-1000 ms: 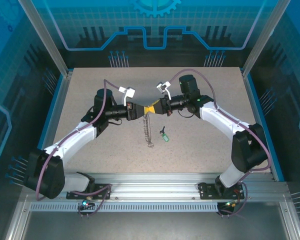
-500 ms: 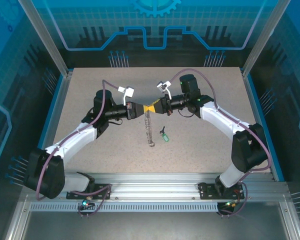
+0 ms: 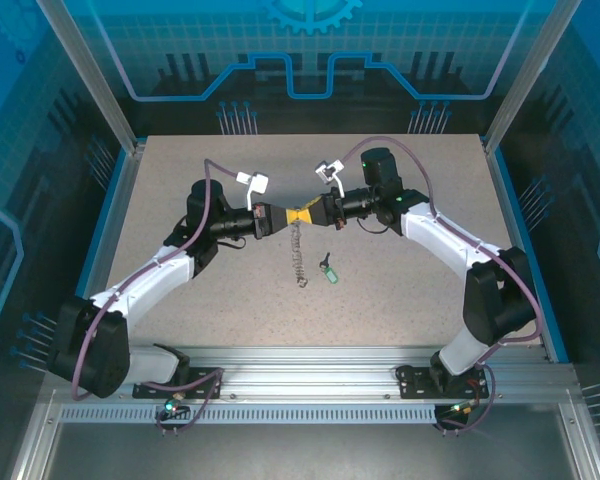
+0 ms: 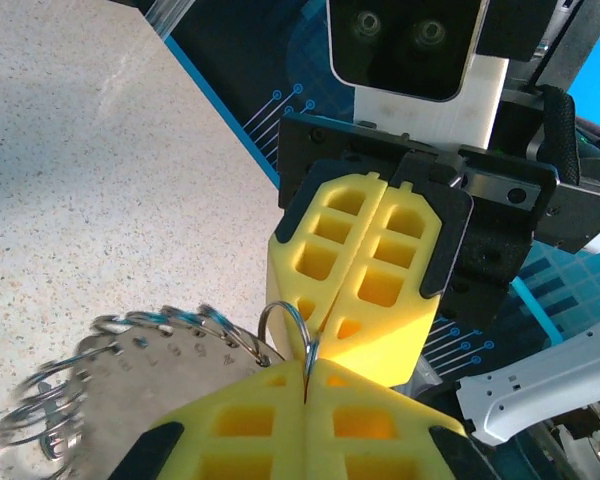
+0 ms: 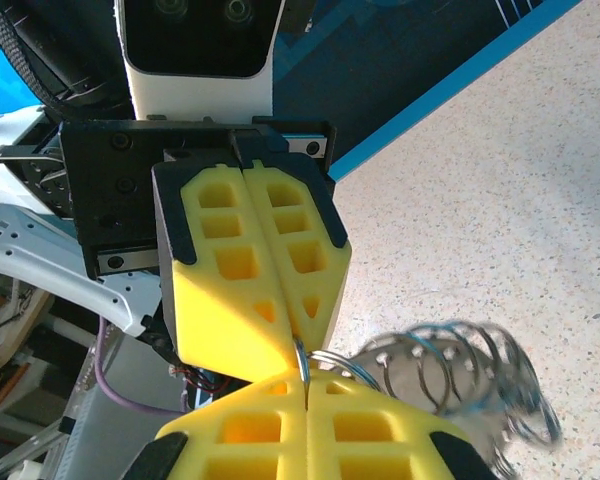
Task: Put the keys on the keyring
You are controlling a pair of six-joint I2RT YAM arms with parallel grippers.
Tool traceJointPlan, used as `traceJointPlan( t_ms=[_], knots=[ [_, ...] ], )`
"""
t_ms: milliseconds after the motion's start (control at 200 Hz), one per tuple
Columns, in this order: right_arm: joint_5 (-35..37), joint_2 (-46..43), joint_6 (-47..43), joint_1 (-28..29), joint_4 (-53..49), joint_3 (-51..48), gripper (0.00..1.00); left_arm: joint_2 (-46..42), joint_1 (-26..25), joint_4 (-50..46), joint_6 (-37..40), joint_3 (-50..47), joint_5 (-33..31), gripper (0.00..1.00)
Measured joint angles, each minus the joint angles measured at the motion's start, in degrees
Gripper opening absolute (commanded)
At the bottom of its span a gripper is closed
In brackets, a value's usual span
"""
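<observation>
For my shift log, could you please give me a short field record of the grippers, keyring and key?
left gripper: shut on the silvery chain-link keyring
right gripper: shut on the same keyring, tip to tip with the left
keyring: hangs below both grippers
small dark key with green tag: lies on the speckled beige table, apart from keyring
threading: not yet done
</observation>
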Motion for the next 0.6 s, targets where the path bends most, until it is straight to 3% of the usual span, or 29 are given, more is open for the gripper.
traceJointPlan(
  t_ms=[60,145,380,595],
  knots=[
    [0.33,-1.29,0.85,-0.35,1.31,-1.31,0.33,0.0,-0.31,0.07,0.02,0.0,0.0,0.0],
    [1.49,-4.85,3.3,-1.88,3.15,-4.57,0.38,-0.09,-0.94,0.33,0.17,-0.02,0.02,0.0],
    [6.88,-15.47,7.48,-4.37,6.38,-10.82,0.39,-1.25,-1.18,1.09,2.1,-0.07,0.04,0.0],
    [11.69,-17.22,11.17,-3.65,9.49,-14.58,0.39,-2.56,-1.22,8.33,5.4,-3.54,0.02,0.0]
  ],
)
